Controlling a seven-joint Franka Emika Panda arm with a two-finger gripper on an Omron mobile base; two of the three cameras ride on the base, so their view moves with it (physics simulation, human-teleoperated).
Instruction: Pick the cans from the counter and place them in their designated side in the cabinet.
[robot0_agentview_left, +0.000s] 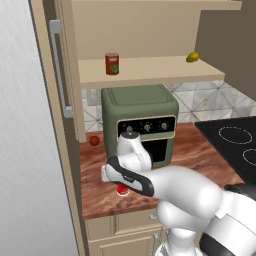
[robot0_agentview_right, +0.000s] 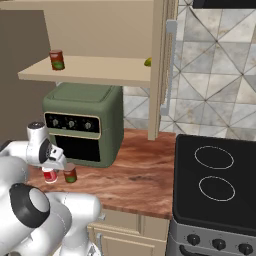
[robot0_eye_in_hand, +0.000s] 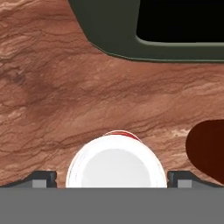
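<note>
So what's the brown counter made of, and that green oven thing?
The counter looks like polished reddish wood, judging by its wavy grain lines. The green oven looks like matte painted metal or plastic: smooth, even colour, no shine. Hard to say which.

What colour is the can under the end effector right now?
Bright red with a white top, the can shows best in the right base view.
</note>
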